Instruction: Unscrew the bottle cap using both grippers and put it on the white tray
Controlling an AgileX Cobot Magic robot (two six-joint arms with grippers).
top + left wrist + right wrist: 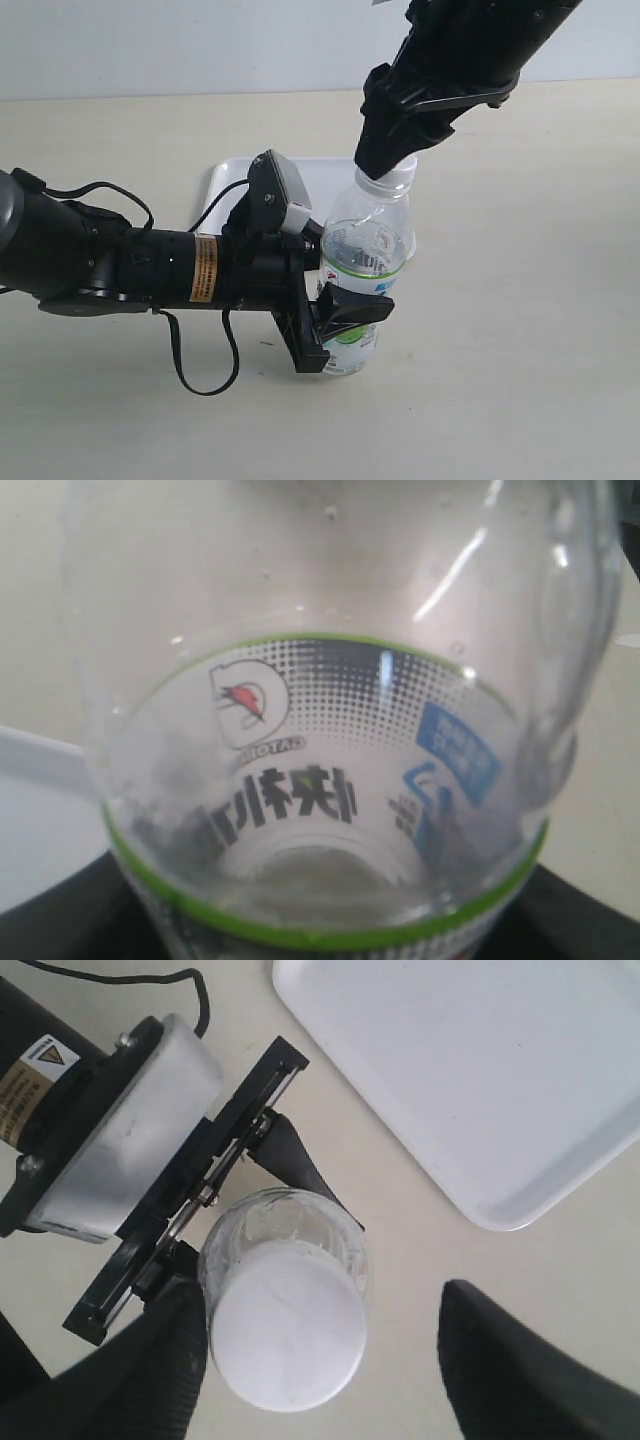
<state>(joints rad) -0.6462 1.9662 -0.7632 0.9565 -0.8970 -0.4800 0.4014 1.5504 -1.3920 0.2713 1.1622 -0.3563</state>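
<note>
Gripping bottle (375, 225) at label (340, 730), left gripper (362, 315) holds it upright above table (500, 400) near tray (222, 176). Right gripper (320, 1360) hangs straight above, jaws wide, empty; cap (288, 1335) sits between fingers (500, 1370), off-centre: close to one, well clear of other.

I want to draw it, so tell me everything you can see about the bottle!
The bottle is small, clear plastic and looks empty. A green, white and blue label with black characters wraps its lower half. Its white cap is on. It is held upright above the table, near the tray. The left fingers squeeze its label. The right fingers stand open on either side of the cap.
</note>
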